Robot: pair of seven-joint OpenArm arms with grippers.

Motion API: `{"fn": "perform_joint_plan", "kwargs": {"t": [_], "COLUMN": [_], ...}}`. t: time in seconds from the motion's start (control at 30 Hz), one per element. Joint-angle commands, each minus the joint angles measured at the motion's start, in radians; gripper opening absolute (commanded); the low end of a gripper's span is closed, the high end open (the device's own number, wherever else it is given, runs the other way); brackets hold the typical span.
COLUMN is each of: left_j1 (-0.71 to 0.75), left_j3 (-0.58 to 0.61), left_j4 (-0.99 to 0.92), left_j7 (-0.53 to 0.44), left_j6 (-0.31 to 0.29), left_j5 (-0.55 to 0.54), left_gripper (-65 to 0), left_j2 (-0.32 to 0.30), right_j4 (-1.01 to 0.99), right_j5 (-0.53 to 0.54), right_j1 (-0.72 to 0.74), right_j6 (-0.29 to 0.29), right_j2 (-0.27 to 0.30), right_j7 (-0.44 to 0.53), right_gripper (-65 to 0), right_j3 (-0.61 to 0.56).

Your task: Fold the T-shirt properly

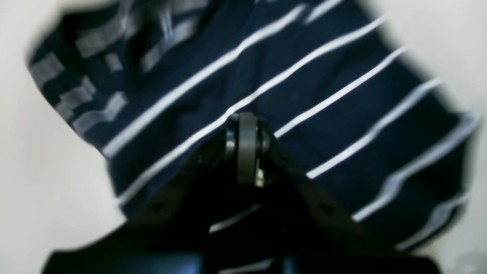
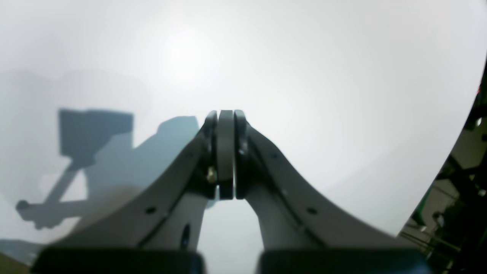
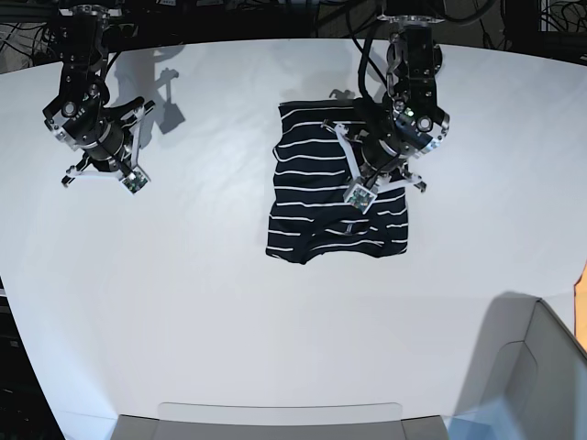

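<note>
We see the T-shirt [image 3: 316, 188] lying folded up small on the white table [image 3: 202, 302], a bit right of the middle and toward the far side. Our left gripper [image 1: 247, 125] hangs right over the shirt, pinched tight with nothing in it. Our right gripper [image 2: 225, 125] is well apart at the far left, over bare table, pinched tight too and holding nothing.
</note>
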Motion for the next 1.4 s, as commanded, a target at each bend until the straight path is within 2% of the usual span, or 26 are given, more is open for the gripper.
{"fn": "perform_joint_plan", "kwargs": {"t": [0.0, 0.17, 0.3, 0.4, 0.5, 0.6, 0.73, 0.87, 0.93, 1.1, 1.17, 1.27, 1.37], "left_j1": [-0.008, -0.040, -0.089, -0.138, -0.201, -0.232, -0.235, -0.216, -0.177, -0.054, 0.015, 0.132, 0.222], "left_j3": [0.000, -0.030, -0.147, -0.213, -0.227, -0.227, -0.227, -0.228, -0.228, -0.230, -0.247, -0.337, -0.417], "left_j4": [-0.040, -0.262, -0.324, -0.344, -0.393, -0.402, -0.354, -0.167, -0.060, 0.258, 0.335, 0.333, 0.335], "left_j7": [-0.028, -0.203, -0.215, -0.220, -0.221, -0.221, -0.214, -0.209, -0.177, -0.026, 0.026, 0.044, 0.015], "left_j6": [-0.001, -0.001, -0.001, -0.001, -0.001, -0.001, -0.001, -0.001, -0.001, -0.001, -0.001, -0.001, -0.001], "left_j5": [-0.006, -0.012, -0.014, -0.014, -0.014, -0.014, -0.014, -0.012, -0.012, -0.012, -0.009, -0.011, -0.014], "left_gripper": [-65.0, -65.0, -65.0, -65.0, -65.0, -65.0, -65.0, -65.0, -65.0, -65.0, -65.0, -65.0, -65.0], "left_j2": [0.004, -0.069, -0.131, -0.216, -0.293, -0.326, -0.332, -0.329, -0.328, -0.319, -0.279, -0.219, -0.178], "right_j4": [0.014, 0.014, 0.017, 0.019, 0.019, 0.034, 0.077, 0.129, 0.155, 0.158, 0.158, 0.160, 0.160], "right_j5": [0.010, 0.010, 0.010, 0.010, 0.010, 0.010, 0.010, 0.010, 0.010, 0.012, 0.012, 0.012, 0.012], "right_j1": [-0.002, -0.043, -0.072, -0.088, -0.100, -0.121, -0.145, -0.169, -0.191, -0.310, -0.385, -0.497, -0.593], "right_j6": [0.011, 0.011, 0.011, 0.011, 0.011, 0.011, 0.011, 0.011, 0.011, 0.011, 0.011, 0.011, 0.011], "right_j2": [0.010, 0.004, 0.004, 0.004, 0.004, 0.010, 0.006, 0.014, 0.023, 0.122, 0.165, 0.216, 0.268], "right_j7": [0.014, 0.014, 0.015, 0.015, 0.015, 0.015, 0.015, 0.015, 0.015, 0.022, 0.023, 0.028, 0.077], "right_gripper": [-65.0, -65.0, -65.0, -65.0, -65.0, -65.0, -65.0, -65.0, -65.0, -65.0, -65.0, -65.0, -65.0], "right_j3": [-0.001, -0.007, -0.007, -0.007, -0.022, -0.053, -0.067, -0.073, -0.073, -0.117, -0.147, -0.183, -0.188]}}
